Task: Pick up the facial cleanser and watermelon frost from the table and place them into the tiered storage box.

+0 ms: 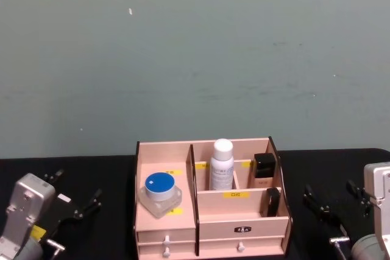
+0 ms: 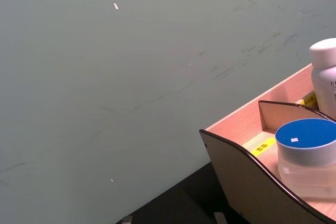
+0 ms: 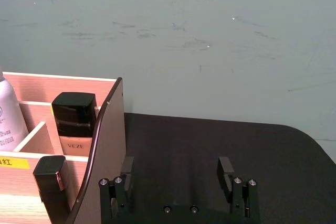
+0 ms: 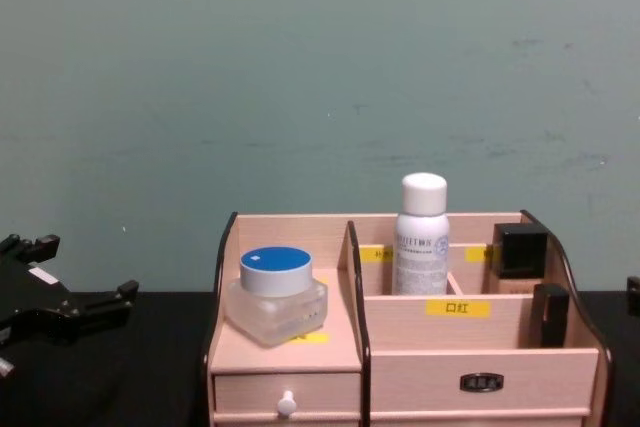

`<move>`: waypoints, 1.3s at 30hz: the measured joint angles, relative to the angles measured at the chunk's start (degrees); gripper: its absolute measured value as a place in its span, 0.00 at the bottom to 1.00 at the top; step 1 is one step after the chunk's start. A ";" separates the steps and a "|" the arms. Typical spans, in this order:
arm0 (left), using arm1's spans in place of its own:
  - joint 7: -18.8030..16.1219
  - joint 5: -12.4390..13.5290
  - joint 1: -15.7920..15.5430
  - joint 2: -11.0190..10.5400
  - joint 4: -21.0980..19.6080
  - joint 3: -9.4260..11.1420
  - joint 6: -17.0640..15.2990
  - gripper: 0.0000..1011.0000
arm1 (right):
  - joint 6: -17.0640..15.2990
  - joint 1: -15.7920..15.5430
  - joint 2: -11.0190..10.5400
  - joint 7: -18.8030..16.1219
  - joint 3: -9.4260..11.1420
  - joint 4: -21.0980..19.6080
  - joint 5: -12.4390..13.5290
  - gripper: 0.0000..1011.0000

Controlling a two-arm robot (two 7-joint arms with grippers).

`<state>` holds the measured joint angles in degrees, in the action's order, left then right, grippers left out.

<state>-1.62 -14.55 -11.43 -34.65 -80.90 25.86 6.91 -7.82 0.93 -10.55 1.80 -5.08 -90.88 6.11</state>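
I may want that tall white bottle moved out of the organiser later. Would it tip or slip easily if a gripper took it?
The white bottle stands tall and narrow, so a push near its cap would probably tip it. Its smooth round body looks somewhat slippery. The organiser's dividers closely flank it, so they would likely catch it.

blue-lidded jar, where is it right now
The blue-lidded jar sits on the left-hand shelf of the tiered storage box, above the small white-knobbed drawer and left of the white bottle.
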 joint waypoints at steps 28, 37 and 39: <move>0.00 0.00 0.00 0.00 0.00 0.00 0.00 0.99 | 0.05 0.00 -0.02 0.01 0.00 -0.03 0.06 0.99; 0.00 0.00 0.00 0.00 0.00 0.00 0.00 0.99 | 0.04 0.00 -0.02 0.01 0.00 -0.03 0.06 0.99; 0.00 0.00 0.00 0.00 0.00 0.00 0.00 0.99 | 0.04 0.00 -0.02 0.01 0.00 -0.03 0.06 0.99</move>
<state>-1.62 -14.55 -11.43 -34.65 -80.90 25.86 6.91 -7.78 0.93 -10.58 1.80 -5.08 -90.91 6.18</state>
